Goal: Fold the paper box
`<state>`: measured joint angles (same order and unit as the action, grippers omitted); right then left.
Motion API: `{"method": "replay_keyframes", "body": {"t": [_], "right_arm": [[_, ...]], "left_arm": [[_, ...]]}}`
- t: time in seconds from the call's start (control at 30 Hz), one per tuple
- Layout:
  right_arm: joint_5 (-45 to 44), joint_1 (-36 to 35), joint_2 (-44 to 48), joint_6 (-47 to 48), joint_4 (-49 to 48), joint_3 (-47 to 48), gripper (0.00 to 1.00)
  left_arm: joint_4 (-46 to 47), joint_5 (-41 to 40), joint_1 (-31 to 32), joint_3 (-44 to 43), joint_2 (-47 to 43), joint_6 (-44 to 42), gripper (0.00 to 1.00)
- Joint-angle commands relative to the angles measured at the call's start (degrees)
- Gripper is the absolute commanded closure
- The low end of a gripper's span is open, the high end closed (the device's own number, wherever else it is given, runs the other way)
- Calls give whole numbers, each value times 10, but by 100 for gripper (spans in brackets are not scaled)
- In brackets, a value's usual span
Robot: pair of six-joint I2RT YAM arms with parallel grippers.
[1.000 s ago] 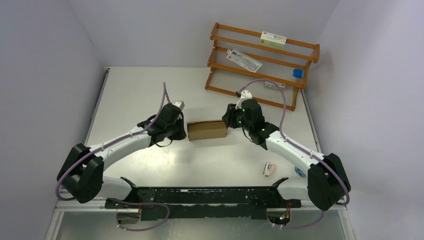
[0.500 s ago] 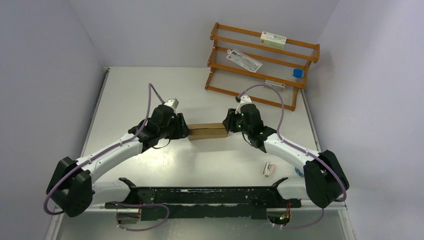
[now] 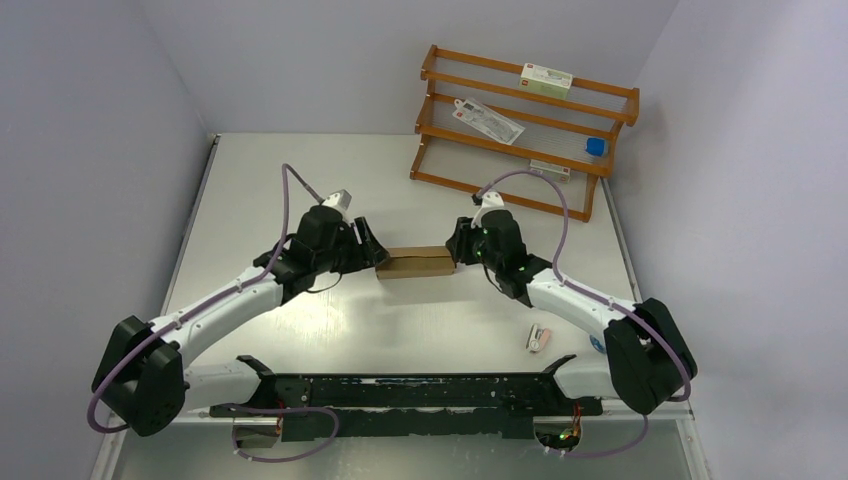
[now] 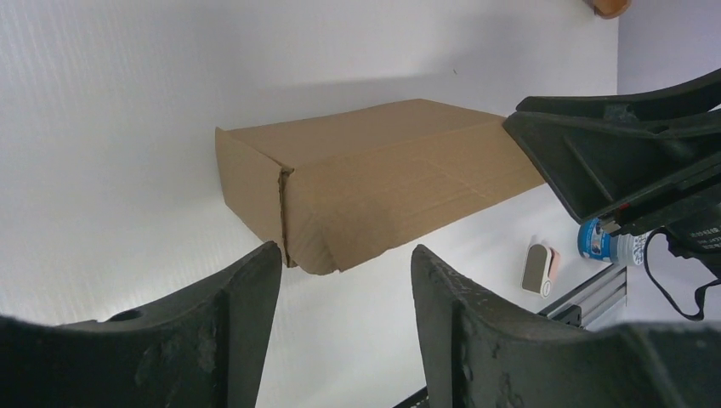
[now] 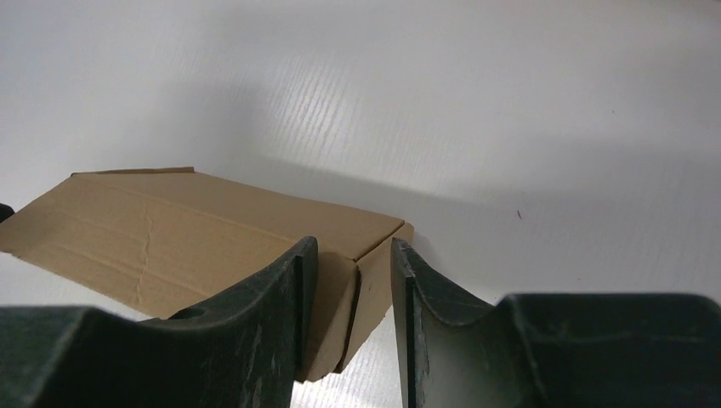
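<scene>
The paper box (image 3: pixel 415 262) is a small brown carton lying lengthwise between my two grippers at mid-table. My left gripper (image 3: pixel 376 256) stands open just off its left end. In the left wrist view the box (image 4: pixel 374 174) sits ahead of the spread fingertips of that gripper (image 4: pixel 340 263), and nothing is between them. My right gripper (image 3: pixel 459 246) is at the box's right end. In the right wrist view its two fingers straddle the folded end flaps of the box (image 5: pixel 212 225), and the gripper (image 5: pixel 353 251) is part open at that end.
A wooden rack (image 3: pixel 520 125) with a few packets stands at the back right. A small white-and-pink object (image 3: pixel 539 337) and a blue-capped item (image 3: pixel 598 343) lie near the right arm's base. A black rail (image 3: pixel 400 395) runs along the front edge.
My left gripper has gone from shut to open and let go of the box's left end. The box's top flap has been folded down. The right gripper has stayed part open at the box's right end.
</scene>
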<state>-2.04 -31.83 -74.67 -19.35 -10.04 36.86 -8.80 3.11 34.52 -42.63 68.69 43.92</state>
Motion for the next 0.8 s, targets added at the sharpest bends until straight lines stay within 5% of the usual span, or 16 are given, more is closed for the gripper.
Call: {"method": "replay_keyframes", "body": {"t": [0.0,0.33,0.77], "right_arm": [[-14,1,-20,-5,-24,10,59],[-12,0,-67,-17,-61,24,59],[30,34,-38,-30,-70,28,56]], "left_arm": [[44,2,-6,11,16,20,39],[109,2,-9,43,66,45,54],[127,-10,-27,79,80,41,57]]}}
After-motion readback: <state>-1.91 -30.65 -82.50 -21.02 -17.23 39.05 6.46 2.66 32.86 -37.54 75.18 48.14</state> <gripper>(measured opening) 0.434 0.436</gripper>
